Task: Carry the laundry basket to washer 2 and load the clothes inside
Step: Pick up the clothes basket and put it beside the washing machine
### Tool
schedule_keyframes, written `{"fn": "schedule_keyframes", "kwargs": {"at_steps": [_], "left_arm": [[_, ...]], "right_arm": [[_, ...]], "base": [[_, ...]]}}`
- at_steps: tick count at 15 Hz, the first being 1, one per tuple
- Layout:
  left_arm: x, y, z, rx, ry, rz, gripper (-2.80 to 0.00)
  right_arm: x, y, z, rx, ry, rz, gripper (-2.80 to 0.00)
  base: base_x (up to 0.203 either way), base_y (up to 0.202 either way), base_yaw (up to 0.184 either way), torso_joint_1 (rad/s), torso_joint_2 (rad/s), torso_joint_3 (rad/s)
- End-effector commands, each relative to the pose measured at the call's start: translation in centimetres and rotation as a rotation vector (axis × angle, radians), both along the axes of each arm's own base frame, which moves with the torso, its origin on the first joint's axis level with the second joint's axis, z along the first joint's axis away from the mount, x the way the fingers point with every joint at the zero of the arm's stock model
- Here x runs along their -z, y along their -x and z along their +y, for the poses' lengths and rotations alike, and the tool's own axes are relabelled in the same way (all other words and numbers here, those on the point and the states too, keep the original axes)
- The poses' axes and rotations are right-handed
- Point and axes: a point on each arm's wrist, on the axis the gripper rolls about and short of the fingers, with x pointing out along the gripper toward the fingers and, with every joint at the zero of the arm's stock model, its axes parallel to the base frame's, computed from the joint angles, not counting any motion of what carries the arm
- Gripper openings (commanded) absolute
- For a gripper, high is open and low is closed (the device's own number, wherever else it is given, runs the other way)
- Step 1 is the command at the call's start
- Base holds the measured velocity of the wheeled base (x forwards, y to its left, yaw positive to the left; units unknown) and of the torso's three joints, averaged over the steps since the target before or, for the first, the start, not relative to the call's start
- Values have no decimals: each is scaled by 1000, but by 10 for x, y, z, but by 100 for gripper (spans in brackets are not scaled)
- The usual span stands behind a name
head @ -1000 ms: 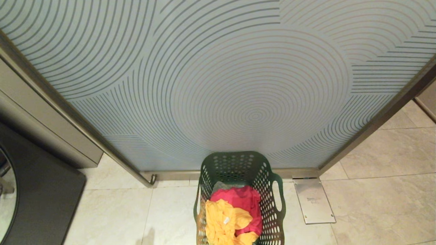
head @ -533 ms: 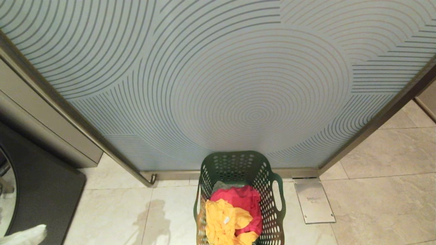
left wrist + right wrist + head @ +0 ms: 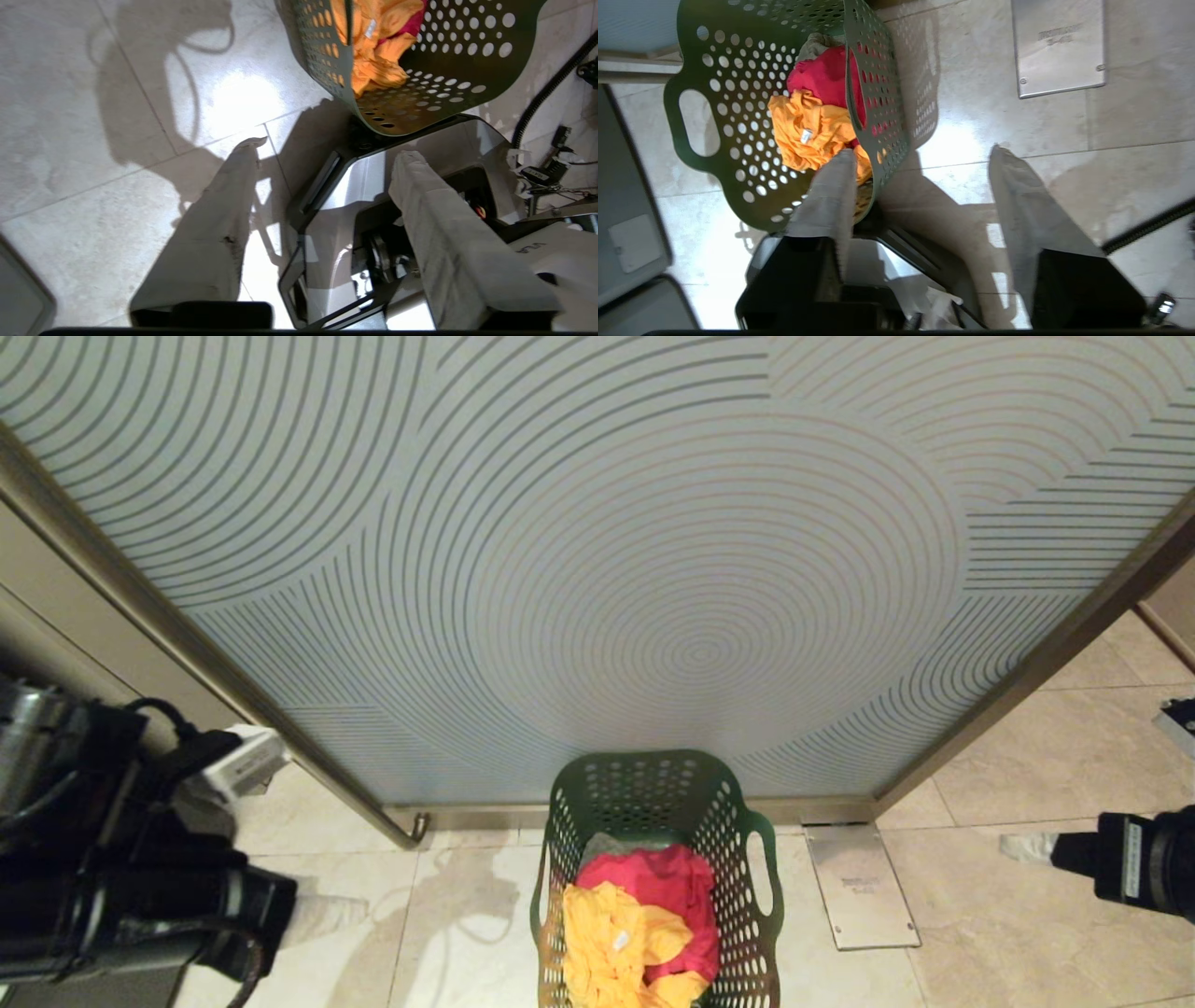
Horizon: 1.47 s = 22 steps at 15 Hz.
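- step in hand: reaching for the laundry basket, which stands on the floor between both arms with the clothes inside.
- left gripper and right gripper both hang spread and empty, either side of the basket.
- next, i judge, each must close on a handle cut-out.

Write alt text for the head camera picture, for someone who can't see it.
A dark green laundry basket holding a yellow garment and a pink-red garment stands on pale floor tiles before a frosted glass door. The left gripper and right gripper reach in from either side.
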Motion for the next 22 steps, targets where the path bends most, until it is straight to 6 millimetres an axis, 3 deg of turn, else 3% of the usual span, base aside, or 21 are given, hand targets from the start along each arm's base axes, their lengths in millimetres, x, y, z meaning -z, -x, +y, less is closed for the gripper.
{"fn": "schedule_keyframes", "kwargs": {"at_steps": [1, 3, 7, 13, 17, 22], "left_arm": [[17, -30, -35, 43, -37, 108, 0], [25, -39, -51, -41, -92, 113, 0], [33, -48, -54, -138, -160, 105, 0], [59, -67, -65, -206, -172, 56, 0], [71, -67, -80, -176, -178, 93, 0], [72, -72, -89, -163, -186, 88, 0]], "right_arm": [[24, -45, 3, -21, -32, 130, 0], [33, -67, 4, -34, -81, 169, 0], [40, -99, 15, -109, -212, 223, 0], [71, -124, 37, -170, -214, 338, 0], [84, -147, 44, -199, -235, 366, 0], [96, -175, 49, -261, -283, 377, 0]], "base": [[0, 0, 0, 0, 0, 0], [0, 0, 0, 0, 0, 0], [0, 0, 0, 0, 0, 0], [0, 0, 0, 0, 0, 0], [0, 0, 0, 0, 0, 0], [0, 0, 0, 0, 0, 0]]}}
